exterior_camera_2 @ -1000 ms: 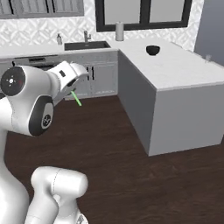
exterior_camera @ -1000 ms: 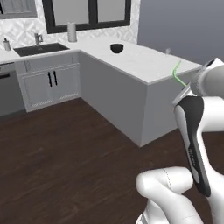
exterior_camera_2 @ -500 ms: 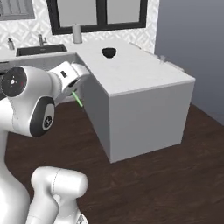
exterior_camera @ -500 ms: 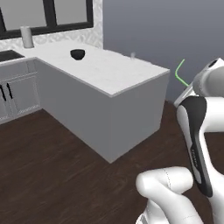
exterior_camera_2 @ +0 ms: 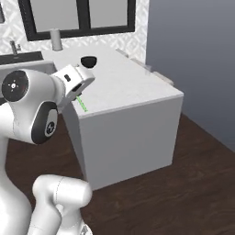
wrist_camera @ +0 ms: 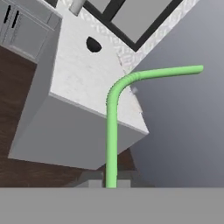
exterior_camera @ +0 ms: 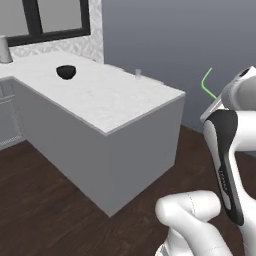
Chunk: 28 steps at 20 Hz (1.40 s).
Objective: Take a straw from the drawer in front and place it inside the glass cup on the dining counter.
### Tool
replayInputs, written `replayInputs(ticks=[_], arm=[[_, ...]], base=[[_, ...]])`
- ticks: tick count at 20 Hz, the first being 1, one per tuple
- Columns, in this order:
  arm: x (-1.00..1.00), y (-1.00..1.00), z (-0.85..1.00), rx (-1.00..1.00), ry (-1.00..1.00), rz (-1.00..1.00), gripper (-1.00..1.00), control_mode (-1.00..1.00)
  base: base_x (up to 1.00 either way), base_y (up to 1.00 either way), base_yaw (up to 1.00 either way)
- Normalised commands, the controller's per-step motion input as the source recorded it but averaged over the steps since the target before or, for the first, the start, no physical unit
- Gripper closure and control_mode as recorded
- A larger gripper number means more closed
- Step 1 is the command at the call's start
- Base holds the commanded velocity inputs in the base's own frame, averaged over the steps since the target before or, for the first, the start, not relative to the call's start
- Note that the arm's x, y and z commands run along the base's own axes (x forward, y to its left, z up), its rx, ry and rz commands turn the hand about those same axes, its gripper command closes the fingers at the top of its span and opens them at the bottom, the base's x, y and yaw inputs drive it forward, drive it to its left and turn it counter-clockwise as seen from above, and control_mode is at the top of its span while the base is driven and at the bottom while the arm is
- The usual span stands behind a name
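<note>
My gripper (wrist_camera: 110, 183) is shut on the lower end of the light-green straw (wrist_camera: 111, 127), whose bent top points right in the hand view. In the left base view the straw (exterior_camera: 207, 83) sticks up beside my forearm, right of the dining counter (exterior_camera: 107, 102). In the right base view the gripper (exterior_camera_2: 79, 96) holds the straw (exterior_camera_2: 82, 104) in front of the dining counter's (exterior_camera_2: 133, 94) near left corner. The small glass cup (exterior_camera: 138, 74) stands at the slab's far edge, faint in the hand view (wrist_camera: 134, 90). The drawer is out of view.
A black bowl (exterior_camera: 66, 72) sits on the marble slab towards the window end, also seen from the right base (exterior_camera_2: 88, 60). A grey canister (exterior_camera_2: 56, 39) stands on the back worktop. Dark wood floor (exterior_camera: 55, 200) lies open in front of the counter's grey base.
Both base views have swung, so the camera has moved: the dining counter now stands closer and larger. The straw stays in the shut gripper, held the same way.
</note>
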Motion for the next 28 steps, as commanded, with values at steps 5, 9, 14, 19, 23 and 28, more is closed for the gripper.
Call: replayInputs(ticks=[5, 9, 14, 19, 23, 28], arm=[[0.0, 0.0, 0.0, 0.0, 0.0, 0.0, 1.0, 1.0], [0.0, 0.0, 0.0, 0.0, 0.0, 0.0, 1.0, 1.0], [0.0, 0.0, 0.0, 0.0, 0.0, 0.0, 1.0, 1.0], [0.0, 0.0, 0.0, 0.0, 0.0, 0.0, 1.0, 1.0], [0.0, 0.0, 0.0, 0.0, 0.0, 0.0, 1.0, 1.0], [0.0, 0.0, 0.0, 0.0, 0.0, 0.0, 1.0, 1.0]], base=[[1.0, -0.51, 0.0], [1.0, -0.57, 0.0], [1.0, -0.63, 0.03], [0.96, -0.63, 0.08], [0.89, -0.67, 0.14], [0.79, -0.73, 0.21]])
